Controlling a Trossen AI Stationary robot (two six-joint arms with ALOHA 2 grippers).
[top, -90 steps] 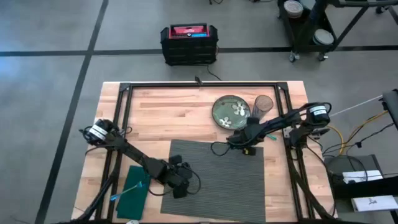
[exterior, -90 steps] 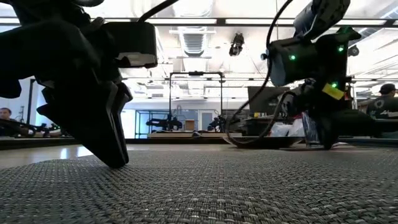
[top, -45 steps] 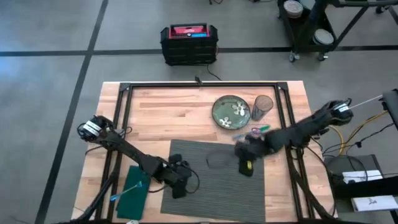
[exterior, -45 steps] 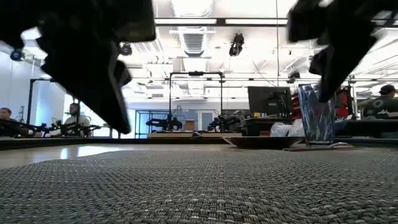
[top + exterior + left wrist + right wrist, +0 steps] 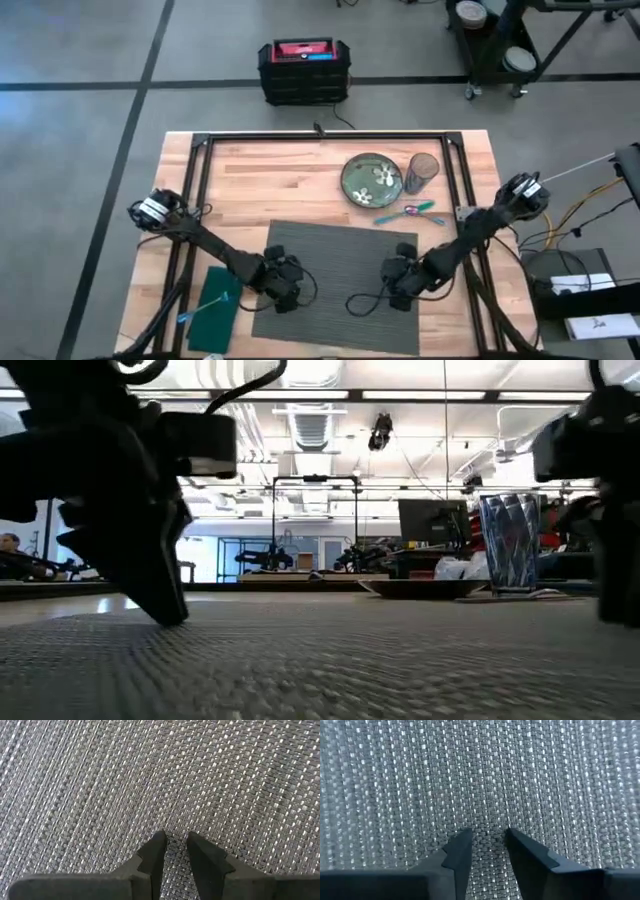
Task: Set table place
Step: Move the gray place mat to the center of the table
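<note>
My left gripper (image 5: 283, 290) and right gripper (image 5: 397, 283), both narrowly parted, press the mat (image 5: 340, 262) flat, while plate (image 5: 372, 180), glass (image 5: 423, 170), cutlery (image 5: 406, 212) and napkin (image 5: 213, 303) wait off it.

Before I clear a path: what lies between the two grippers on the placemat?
Only bare placemat in the high view, between the left gripper and the right gripper, besides a dangling cable.

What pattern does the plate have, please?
The plate is dark green with white flowers, best seen in the high view.
</note>
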